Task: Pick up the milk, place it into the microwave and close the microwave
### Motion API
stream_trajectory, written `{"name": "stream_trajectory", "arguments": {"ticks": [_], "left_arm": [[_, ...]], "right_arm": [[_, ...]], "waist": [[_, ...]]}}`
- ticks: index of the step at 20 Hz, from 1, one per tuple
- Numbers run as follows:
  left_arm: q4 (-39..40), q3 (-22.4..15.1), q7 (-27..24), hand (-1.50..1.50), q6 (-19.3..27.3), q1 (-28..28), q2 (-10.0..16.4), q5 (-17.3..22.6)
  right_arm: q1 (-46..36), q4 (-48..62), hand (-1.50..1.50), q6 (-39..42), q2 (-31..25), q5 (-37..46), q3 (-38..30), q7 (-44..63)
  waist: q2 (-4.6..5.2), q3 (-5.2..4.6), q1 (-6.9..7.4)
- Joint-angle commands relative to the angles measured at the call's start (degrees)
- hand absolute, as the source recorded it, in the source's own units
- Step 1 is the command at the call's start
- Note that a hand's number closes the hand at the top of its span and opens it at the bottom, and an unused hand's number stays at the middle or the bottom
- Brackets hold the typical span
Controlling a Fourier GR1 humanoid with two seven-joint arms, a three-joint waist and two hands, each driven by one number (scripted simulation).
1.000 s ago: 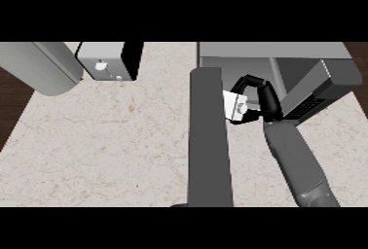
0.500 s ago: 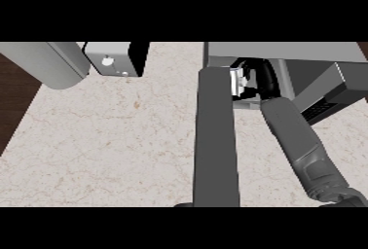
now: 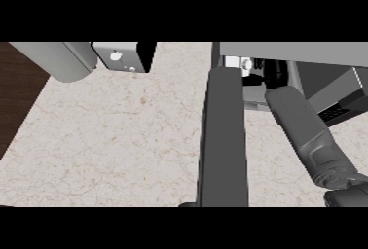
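Observation:
The microwave [image 3: 291, 51] stands at the upper right with its door [image 3: 224, 141] swung open, seen edge-on as a long dark grey slab down the middle. My right forearm [image 3: 305, 131] reaches up into the opening. The black right hand [image 3: 271, 73] is just inside, largely hidden under the microwave's top, with its fingers curled round the white milk carton [image 3: 237, 63]. Only part of the carton shows beside the door's upper end. My left hand does not show.
A small white and black appliance [image 3: 122, 56] stands at the back of the pale stone counter [image 3: 115, 141]. A grey rounded shape [image 3: 57, 61] fills the upper left corner. Dark wood floor [image 3: 18, 97] lies past the counter's left edge.
My right hand has carried the milk farther from me, from in front of the microwave's opening to inside it. The forearm has stretched out after it.

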Motion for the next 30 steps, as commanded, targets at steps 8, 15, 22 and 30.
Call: {"name": "stream_trajectory", "arguments": {"ticks": [8, 15, 22, 30], "left_arm": [[2.7, -1.7, -0.4, -1.5, -1.0, -2.7, 0.5, -1.5], [3.5, -0.8, -0.7, -1.5, 0.3, -5.2, 1.6, -3.4], [5.6, -2.5, -0.6, -1.5, -1.0, -5.9, 2.0, -5.9], [6.3, -6.1, -0.4, -1.5, -4.0, -6.7, 2.4, -5.9]], "right_arm": [[0.2, 6.0, 1.5, -8.4, -4.7, 4.9, 2.1, -2.7], [1.0, 12.0, -1.5, -22.9, -7.4, 7.6, 3.3, 9.3], [-2.2, 9.0, -1.5, -12.6, -6.0, 8.0, 4.0, 3.3], [-3.5, 7.9, -1.5, -3.7, -4.3, 4.8, 1.1, -0.4]], "waist": [[1.77, 0.12, 2.06], [2.1, 0.07, 2.58], [1.6, 0.21, 2.65], [1.14, 0.22, 1.98]]}}
